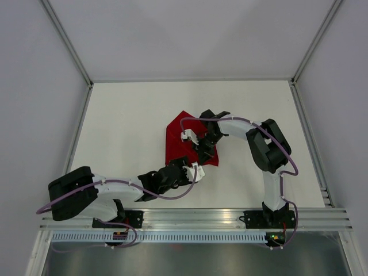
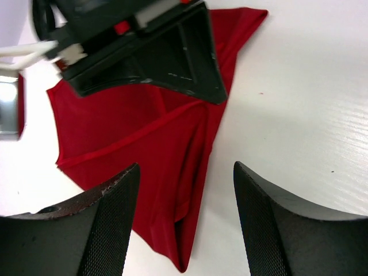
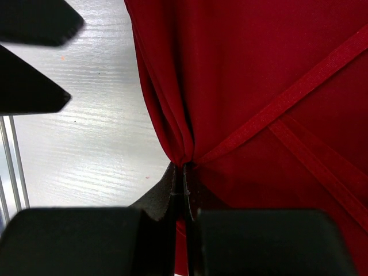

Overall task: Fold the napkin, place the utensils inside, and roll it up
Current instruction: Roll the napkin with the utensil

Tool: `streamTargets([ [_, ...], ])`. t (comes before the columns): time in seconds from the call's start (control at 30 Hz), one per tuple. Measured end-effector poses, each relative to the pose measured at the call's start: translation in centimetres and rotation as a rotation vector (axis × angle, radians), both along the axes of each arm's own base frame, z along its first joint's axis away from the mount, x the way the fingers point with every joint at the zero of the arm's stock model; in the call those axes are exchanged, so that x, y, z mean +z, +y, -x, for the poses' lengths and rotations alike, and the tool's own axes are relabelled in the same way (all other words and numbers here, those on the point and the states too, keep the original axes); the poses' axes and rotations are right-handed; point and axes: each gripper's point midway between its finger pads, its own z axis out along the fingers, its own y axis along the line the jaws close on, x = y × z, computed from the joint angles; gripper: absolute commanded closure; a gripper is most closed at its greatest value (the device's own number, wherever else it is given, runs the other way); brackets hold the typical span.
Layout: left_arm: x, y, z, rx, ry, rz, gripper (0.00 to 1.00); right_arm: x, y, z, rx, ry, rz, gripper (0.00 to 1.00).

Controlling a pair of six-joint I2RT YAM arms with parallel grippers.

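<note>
The deep-red napkin [image 1: 179,138] lies partly folded and creased on the white table [image 1: 126,126]. My right gripper [image 1: 203,150] is over its near right part, and in the right wrist view it [image 3: 185,172] is shut on a pinched fold of the napkin [image 3: 259,69]. My left gripper [image 1: 197,172] is open at the napkin's near corner. In the left wrist view its jaws [image 2: 187,167] stand wide apart on either side of the pointed corner of the napkin [image 2: 144,149] without touching it. No utensils are in view.
The right gripper's black body [image 2: 155,52] hangs close ahead of the left gripper. The left gripper's fingers [image 3: 31,92] show at the upper left of the right wrist view. A metal rail [image 1: 195,217] runs along the table's near edge.
</note>
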Motion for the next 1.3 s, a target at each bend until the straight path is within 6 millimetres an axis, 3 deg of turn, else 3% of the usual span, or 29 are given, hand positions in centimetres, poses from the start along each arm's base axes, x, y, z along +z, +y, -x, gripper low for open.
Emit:
streamTargets([
  [0.47, -4.6, -1.7, -0.3, -0.096, -0.006, -0.167, 0.28, 0.0, -0.4, -0.5, -0.032, 0.034, -0.002, 0.99],
  [0.6, -4.6, -2.0, -1.4, -0.083, -0.018, -0.158, 0.28, 0.0, -0.5, -0.5, -0.034, 0.041, -0.005, 0.99],
  [0.8, -4.4, -2.6, -3.1, -0.082, -0.003, -0.163, 0.36, 0.0, -0.6, -0.6, -0.040, 0.049, -0.003, 1.00],
  [0.9, -4.2, -3.3, -3.5, -0.104, 0.007, -0.174, 0.45, 0.0, -0.8, -0.7, -0.046, 0.056, 0.000, 1.00],
  [1.07, -4.5, -4.0, -3.4, -0.151, 0.038, -0.218, 0.52, 0.0, -0.8, -0.8, -0.052, 0.069, -0.005, 1.00],
  [1.23, -5.6, -4.0, -3.1, -0.184, 0.086, -0.280, 0.66, 0.0, -0.9, -0.9, -0.056, 0.081, -0.003, 1.00],
  [1.3, -5.9, -3.8, -3.0, -0.192, 0.098, -0.300, 0.66, 0.0, -0.9, -0.9, -0.060, 0.092, -0.006, 1.00],
])
